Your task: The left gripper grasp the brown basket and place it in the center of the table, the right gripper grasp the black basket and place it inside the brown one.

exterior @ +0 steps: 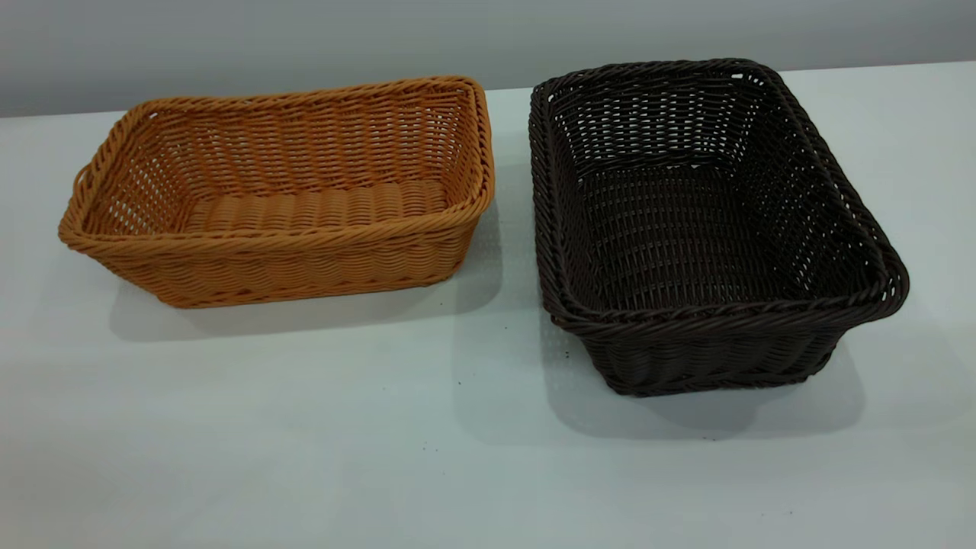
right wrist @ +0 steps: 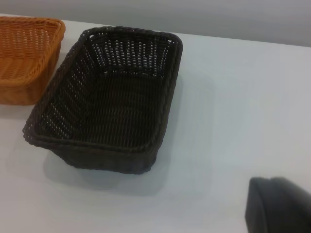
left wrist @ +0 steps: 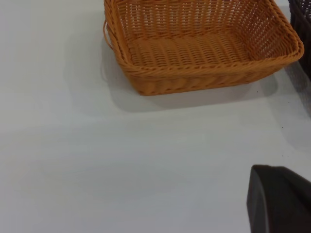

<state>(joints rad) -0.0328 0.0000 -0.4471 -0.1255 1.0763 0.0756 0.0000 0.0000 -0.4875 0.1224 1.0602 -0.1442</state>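
The brown basket (exterior: 282, 194) is orange-tan wicker and stands upright and empty on the white table (exterior: 305, 442), at the left. The black basket (exterior: 701, 229) stands upright and empty to its right, a narrow strip of table between them. Neither gripper shows in the exterior view. In the left wrist view a black part of the left gripper (left wrist: 279, 199) is at the picture's corner, well back from the brown basket (left wrist: 199, 46), over bare table. In the right wrist view a black part of the right gripper (right wrist: 279, 204) is likewise well back from the black basket (right wrist: 112, 97).
A grey wall (exterior: 305, 38) runs behind the table's far edge. Bare tabletop lies in front of both baskets and out to the left and right. The brown basket's end also shows in the right wrist view (right wrist: 24, 53).
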